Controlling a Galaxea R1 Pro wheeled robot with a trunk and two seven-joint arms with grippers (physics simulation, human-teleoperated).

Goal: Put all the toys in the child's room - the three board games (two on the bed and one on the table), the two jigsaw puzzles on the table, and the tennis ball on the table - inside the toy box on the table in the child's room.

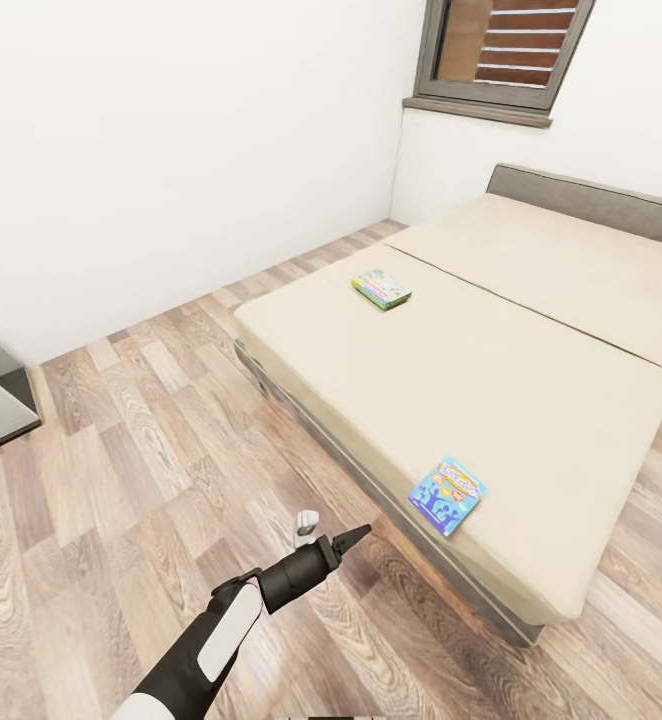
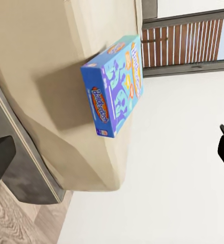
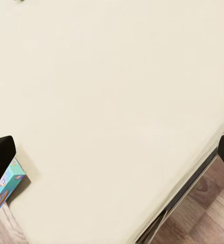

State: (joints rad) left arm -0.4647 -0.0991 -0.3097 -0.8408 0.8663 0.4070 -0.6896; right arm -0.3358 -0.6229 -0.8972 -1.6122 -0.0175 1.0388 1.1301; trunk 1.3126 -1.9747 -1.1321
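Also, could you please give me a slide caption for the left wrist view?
Open left pincer facing the flat blue Balderdash game box at the beige bed's edge.

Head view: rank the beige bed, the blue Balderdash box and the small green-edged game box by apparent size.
1. Big beige-covered bed, largest by far.
2. Flat blue Balderdash game box.
3. Small green-edged game box.
The blue box lies nearer the camera, so the order of the two boxes is unsure.

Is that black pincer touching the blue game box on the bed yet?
Apart. In the head view the left pincer hangs over bare floor, with floor showing between it and the blue game box on the bed.
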